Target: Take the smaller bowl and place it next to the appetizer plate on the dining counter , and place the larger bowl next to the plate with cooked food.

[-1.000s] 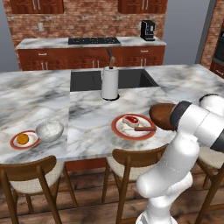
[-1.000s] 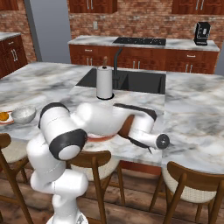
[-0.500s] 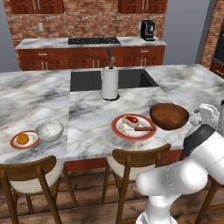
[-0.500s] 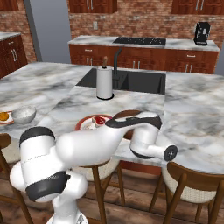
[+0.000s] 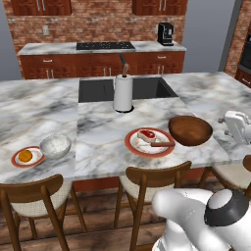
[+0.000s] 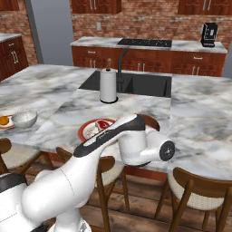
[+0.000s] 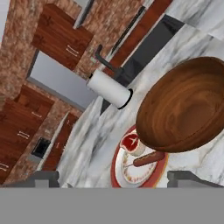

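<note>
Pulled back since a second ago, the arm has left the larger bowl (image 5: pixel 190 130) uncovered on the dining counter (image 5: pixel 98 132).

From the left base camera, that bowl sits just beside the plate with cooked food (image 5: pixel 149 141), on its right. Far to the left, the smaller bowl (image 5: pixel 55 146) rests just beside the appetizer plate (image 5: pixel 27 157). A paper towel roll (image 5: pixel 123 93) stands by the sink.

From the right base camera, the arm hides most of the wooden bowl; the red-rimmed plate (image 6: pixel 95 128) peeks out to its left.

From the hand camera, the gripper (image 7: pixel 113 179) has its fingers wide apart with nothing between them; the wooden bowl (image 7: pixel 188 105) lies ahead of them, its rim overlapping the meat plate (image 7: pixel 133 168).
</note>
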